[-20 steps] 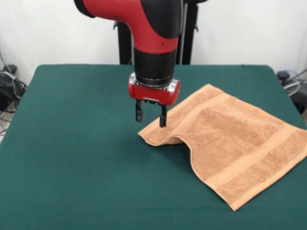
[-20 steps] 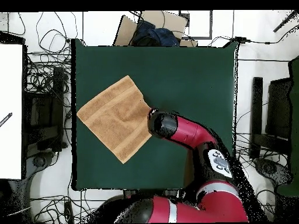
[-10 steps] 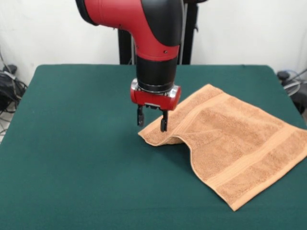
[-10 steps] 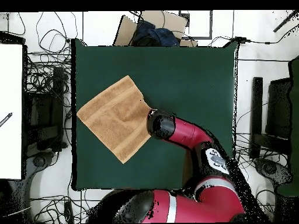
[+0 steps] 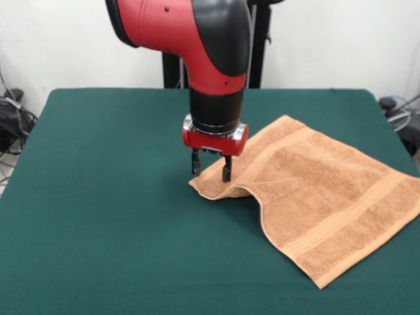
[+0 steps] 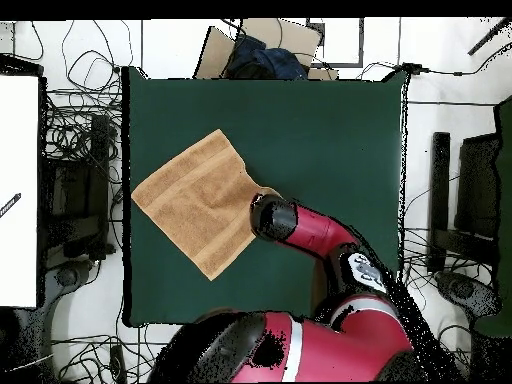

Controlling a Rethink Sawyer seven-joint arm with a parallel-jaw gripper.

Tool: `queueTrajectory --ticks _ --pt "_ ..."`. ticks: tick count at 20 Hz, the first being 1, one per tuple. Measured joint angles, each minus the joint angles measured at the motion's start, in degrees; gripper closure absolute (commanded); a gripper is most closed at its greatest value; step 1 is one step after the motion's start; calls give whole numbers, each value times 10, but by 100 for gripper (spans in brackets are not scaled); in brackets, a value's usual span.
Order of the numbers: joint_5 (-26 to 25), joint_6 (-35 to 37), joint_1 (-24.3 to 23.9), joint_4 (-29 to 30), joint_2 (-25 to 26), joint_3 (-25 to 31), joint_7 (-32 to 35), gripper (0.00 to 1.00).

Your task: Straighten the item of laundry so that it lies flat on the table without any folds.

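Gripper [image 5: 210, 172] points straight down, fingers [image 5: 226, 173] parted nearly all the way with nothing between them, hanging right over the towel's [image 5: 321, 197] rumpled corner. One finger is in front of the cloth, the other just off its edge at 9 o'clock; can't tell whether the tips touch the pile.

In the overhead view the arm [image 6: 300, 226] covers most of the gripper and part of that corner.

Towel [image 6: 195, 203] sits on the table [image 6: 320, 130] at the 9 o'clock side in the overhead view, turned like a diamond, corners at roughly 12, 3, 6 and 9. It's near square, so no clear long axis. In the front view the corner under the gripper is humped up with a curled edge; the rest lies flat. The 9 o'clock corner runs out of the front view. Woven bands show near two edges.
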Motion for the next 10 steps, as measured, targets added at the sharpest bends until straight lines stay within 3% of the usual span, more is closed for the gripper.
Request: queueTrajectory --ticks 10 --pt "0 0 0 -2 13 0 0 0"
